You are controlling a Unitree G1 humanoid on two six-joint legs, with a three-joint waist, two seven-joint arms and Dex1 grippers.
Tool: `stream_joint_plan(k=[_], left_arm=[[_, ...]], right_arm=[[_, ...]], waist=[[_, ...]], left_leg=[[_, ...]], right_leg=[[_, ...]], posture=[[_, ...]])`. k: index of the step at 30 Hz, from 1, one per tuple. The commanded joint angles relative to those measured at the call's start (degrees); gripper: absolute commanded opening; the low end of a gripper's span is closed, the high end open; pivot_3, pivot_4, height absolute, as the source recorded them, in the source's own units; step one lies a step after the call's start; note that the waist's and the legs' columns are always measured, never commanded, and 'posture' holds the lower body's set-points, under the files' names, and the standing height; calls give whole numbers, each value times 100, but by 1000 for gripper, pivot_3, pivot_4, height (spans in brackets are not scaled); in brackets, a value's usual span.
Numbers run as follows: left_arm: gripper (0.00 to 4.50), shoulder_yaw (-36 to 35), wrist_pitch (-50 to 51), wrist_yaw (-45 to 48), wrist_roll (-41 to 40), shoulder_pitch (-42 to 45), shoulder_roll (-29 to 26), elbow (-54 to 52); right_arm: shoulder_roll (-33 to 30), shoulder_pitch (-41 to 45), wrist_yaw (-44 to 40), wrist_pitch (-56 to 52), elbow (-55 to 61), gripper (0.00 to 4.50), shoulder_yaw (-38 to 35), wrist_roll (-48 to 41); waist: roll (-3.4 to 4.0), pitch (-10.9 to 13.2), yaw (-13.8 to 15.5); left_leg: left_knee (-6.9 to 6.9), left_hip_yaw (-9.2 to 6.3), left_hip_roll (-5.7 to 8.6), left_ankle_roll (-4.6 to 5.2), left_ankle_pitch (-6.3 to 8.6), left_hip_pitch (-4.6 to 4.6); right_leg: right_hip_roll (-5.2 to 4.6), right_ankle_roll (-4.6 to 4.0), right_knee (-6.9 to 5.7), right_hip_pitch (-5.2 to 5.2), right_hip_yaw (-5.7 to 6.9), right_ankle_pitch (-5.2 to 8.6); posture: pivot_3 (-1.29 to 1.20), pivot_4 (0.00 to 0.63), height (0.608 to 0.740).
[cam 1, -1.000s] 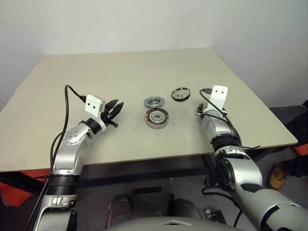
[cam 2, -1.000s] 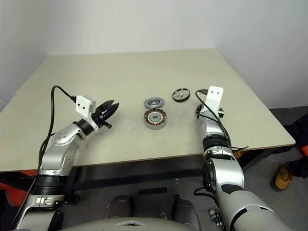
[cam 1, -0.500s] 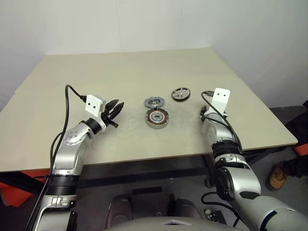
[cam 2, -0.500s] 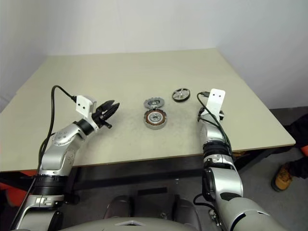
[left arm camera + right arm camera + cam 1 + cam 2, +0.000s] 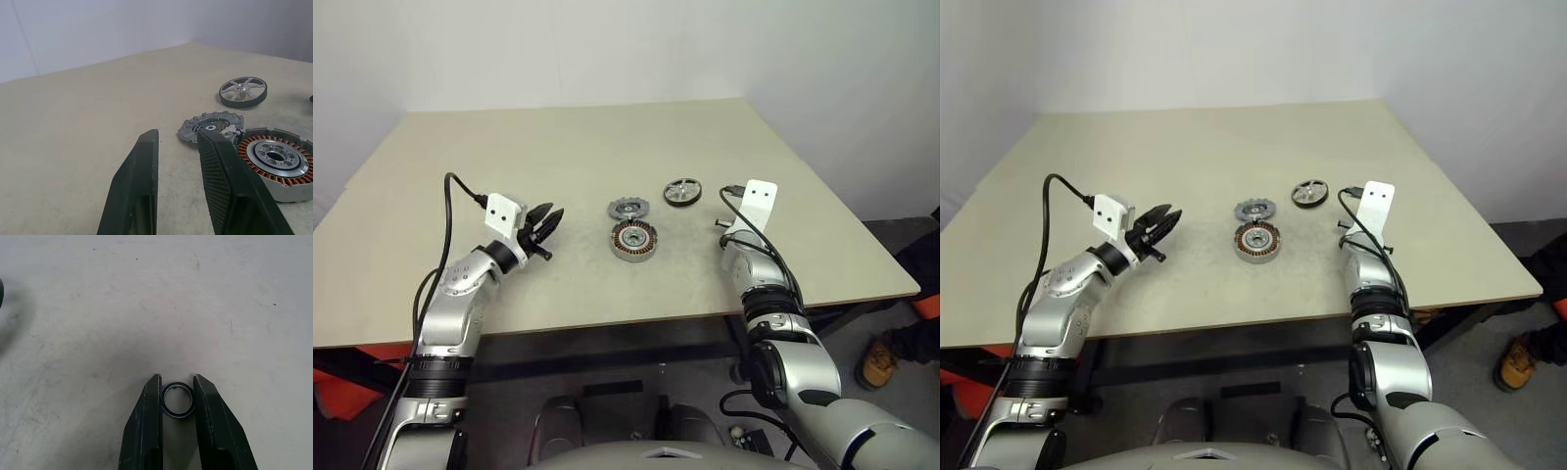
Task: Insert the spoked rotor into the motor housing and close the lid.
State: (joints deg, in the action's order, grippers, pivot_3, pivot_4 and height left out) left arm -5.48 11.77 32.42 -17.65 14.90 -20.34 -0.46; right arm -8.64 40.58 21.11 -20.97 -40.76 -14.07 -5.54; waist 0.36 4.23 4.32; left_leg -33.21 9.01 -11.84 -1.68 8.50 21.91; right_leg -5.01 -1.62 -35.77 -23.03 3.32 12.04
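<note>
On a beige table [image 5: 509, 147], the left gripper [image 5: 551, 217] hovers with its fingers slightly parted, holding nothing. To its right sit the motor housing [image 5: 633, 240], the lid [image 5: 626, 208] just behind it, touching, and the spoked rotor [image 5: 681, 191] further right. At far right, the right gripper [image 5: 177, 386] has its fingers closed around a small dark ring [image 5: 177, 400].

Lighting even, diffuse, bright; no glare on the worktop [image 5: 558, 147]. Shadows soft and faint: a small one under the motor housing [image 5: 633, 240], a dim smudge beneath the right gripper [image 5: 177, 387]. Head views sharp throughout. Left wrist view: fingers [image 5: 139, 196] slightly soft up close, far wall hazy.
</note>
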Motion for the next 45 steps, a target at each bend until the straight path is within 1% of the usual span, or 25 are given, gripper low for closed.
stream_joint_plan(k=[1, 7, 9, 13, 16, 21, 26, 28, 31, 33, 37, 45], left_arm=[[1301, -71, -49, 1, -34, 47, -58, -190], [1301, -43, -60, 2, -3, 50, -62, -171], [1301, -34, -61, 2, 5, 50, -62, -169], [1301, -13, -73, 12, 20, 43, -59, -156], [1301, -3, -75, 20, 22, 43, -70, -151], [1301, 0, -84, 30, 20, 38, -77, -138], [1301, 7, -98, 43, 20, 52, -80, -101], [1301, 8, -104, 47, 20, 65, -80, -81], [1301, 9, -110, 46, 26, 75, -76, -72], [1301, -1, -114, 40, 27, 69, -74, -81], [1301, -31, -113, 25, 19, 25, -82, -127], [1301, -79, -85, 3, -23, -14, -131, -193]], right_arm=[[8, 52, -48, -87, 7, 578, -62, -42], [46, 117, -295, -28, 86, 578, 29, -54], [59, 141, -535, 105, 198, 578, 113, -61], [134, 221, -1388, 521, 674, 578, 282, -226], [167, 248, -1847, 592, 974, 578, 357, -332], [178, 197, -2812, 193, 1713, 578, 585, -673], [13, 24, -4060, -611, 2527, 578, 1096, -1013], [-108, -88, -4552, -845, 2688, 578, 1366, -1054], [-235, -229, -4990, -982, 2732, 578, 1685, -988], [-291, -336, -5214, -1011, 2756, 578, 1926, -898], [-283, -478, -5364, -989, 2764, 578, 2197, -766], [-153, -630, -5424, -1029, 2873, 578, 2406, -682]], waist=[[0, 0, -3], [0, 0, -23], [0, 0, -30], [1, 1, -60], [1, 1, -37], [1, 1, -16], [1, 1, -18], [1, 0, -10], [0, 0, 14], [1, 0, 25], [0, 0, 31], [0, 1, 31]], left_leg=[[0, 0, 0, 0, 0, -1], [0, 0, -1, 0, 0, -2], [0, 0, -1, 0, 0, -3], [2, 0, -2, -2, -1, -1], [8, 0, -6, -6, -3, -1], [8, 0, -2, -4, -3, 2], [11, -1, -6, -5, -3, 0], [12, -1, -6, -5, -3, -1], [11, -2, -5, -5, -3, -5], [11, -2, -5, -5, -3, -5], [11, -3, -6, -5, -3, -5], [12, -3, -6, -5, -3, -5]], right_leg=[[0, 0, 0, 0, 0, 0], [1, 1, 0, 0, 0, 0], [1, 1, 0, 0, 0, 0], [6, 5, -1, -13, -7, -3], [12, 4, -1, -17, -8, -4], [10, -14, 3, -14, -12, -14], [14, -10, 3, -14, -12, -12], [15, -10, 4, -13, -12, -12], [14, -10, 8, -5, -12, -11], [14, -5, 9, -4, -13, -9], [15, 3, 7, -6, -13, -4], [15, 3, 8, -6, -13, -4]], posture=[[0, 0, 740], [0, 0, 740], [0, 0, 740], [0, 0, 740], [0, 0, 740], [0, 0, 740], [0, 0, 740], [0, 0, 740], [0, 0, 740], [0, 0, 740], [0, 0, 740], [0, 0, 740]])
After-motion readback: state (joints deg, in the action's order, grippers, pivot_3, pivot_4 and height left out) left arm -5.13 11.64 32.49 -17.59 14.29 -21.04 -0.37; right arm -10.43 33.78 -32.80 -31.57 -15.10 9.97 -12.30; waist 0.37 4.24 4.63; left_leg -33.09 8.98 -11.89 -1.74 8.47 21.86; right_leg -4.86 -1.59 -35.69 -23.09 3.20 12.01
